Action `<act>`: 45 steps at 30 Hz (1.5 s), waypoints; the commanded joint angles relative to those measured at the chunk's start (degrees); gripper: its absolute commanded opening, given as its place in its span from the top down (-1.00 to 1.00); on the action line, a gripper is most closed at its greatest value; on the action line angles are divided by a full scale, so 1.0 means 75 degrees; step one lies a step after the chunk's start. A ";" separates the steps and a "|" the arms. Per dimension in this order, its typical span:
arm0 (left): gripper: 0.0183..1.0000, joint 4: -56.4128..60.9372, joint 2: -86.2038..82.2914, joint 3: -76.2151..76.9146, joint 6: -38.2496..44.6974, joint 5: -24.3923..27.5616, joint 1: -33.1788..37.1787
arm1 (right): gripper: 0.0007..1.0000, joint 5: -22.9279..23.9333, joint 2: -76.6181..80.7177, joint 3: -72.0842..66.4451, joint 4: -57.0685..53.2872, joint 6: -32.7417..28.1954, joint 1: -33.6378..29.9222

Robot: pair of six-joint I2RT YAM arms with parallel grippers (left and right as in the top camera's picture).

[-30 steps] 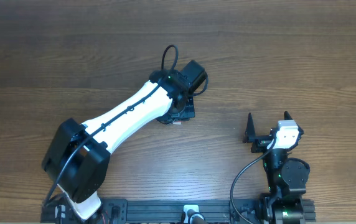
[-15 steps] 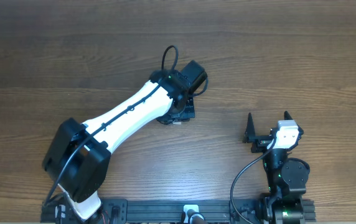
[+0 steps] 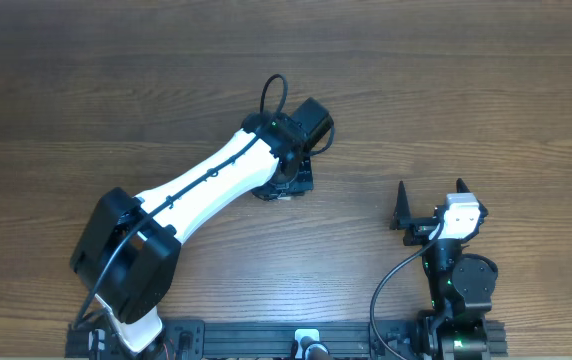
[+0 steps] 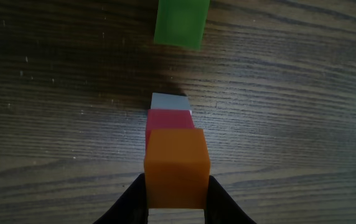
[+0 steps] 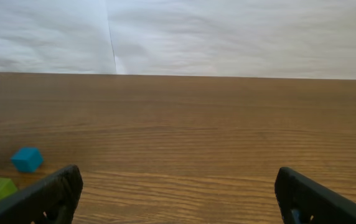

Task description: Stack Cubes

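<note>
Wooden table (image 3: 486,90): left fingers (image 4: 128,202) pinch orange cube (image 4: 177,168), seemingly atop red cube (image 4: 168,118); right fingers (image 5: 47,193) spread.

5 cubes: 1 orange (image 4: 177,167), 1 red (image 4: 168,118), 1 white (image 4: 168,101), 1 green (image 4: 181,22), 1 blue (image 5: 27,158).

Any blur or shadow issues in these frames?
Left wrist view: green cube is soft, out of focus; dark shadow on the table between it and the white cube; orange cube in the left tool reads clearly. Right wrist view: right tool blurred up close, blue cube crisp. Top view: even light, no glare.
</note>
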 commanded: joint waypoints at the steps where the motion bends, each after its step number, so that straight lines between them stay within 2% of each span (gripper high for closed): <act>1: 0.90 -0.0029 0.0085 0.0108 0.0114 0.0050 0.0050 | -0.99 -0.0085 -0.0079 -0.0058 0.0017 0.0017 0.0050; 45: 0.89 -0.0137 -0.0032 0.0108 0.0087 0.0052 0.0119 | -0.99 -0.0085 -0.0079 -0.0058 0.0017 0.0017 0.0050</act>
